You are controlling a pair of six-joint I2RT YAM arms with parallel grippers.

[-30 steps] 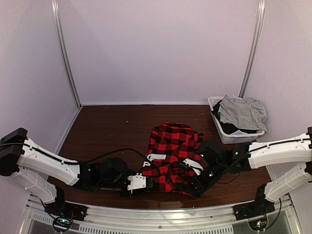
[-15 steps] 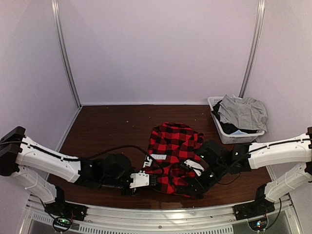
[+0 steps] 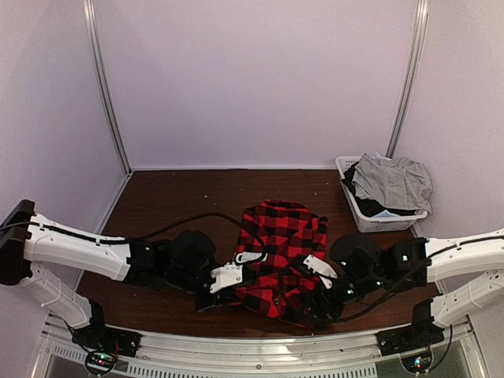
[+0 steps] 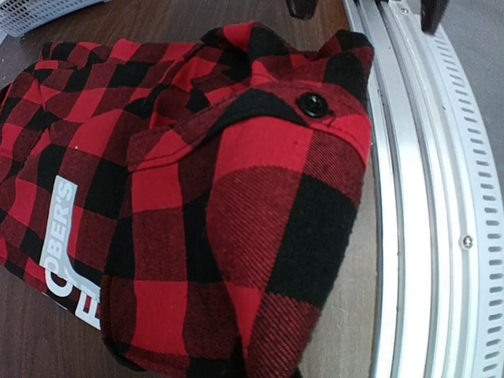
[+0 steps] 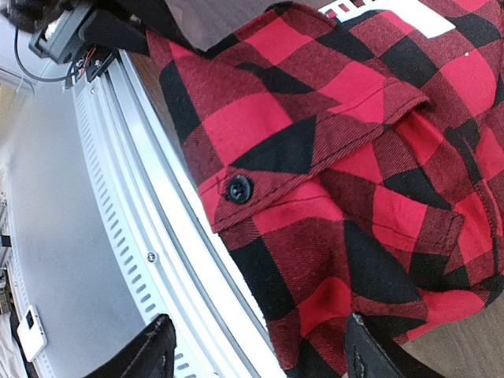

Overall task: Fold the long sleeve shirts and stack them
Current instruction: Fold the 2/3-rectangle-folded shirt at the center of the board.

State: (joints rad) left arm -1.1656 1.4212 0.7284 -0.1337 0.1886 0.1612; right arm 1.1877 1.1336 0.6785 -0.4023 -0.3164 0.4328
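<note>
Flannel shirt (image 3: pixel 277 250) bunched, basket (image 3: pixel 373 222) (white) holding clothes (image 3: pixel 391 183)

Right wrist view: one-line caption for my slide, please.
Open right gripper above the red-and-black flannel shirt, its black button near the aluminium edge rail.
</note>
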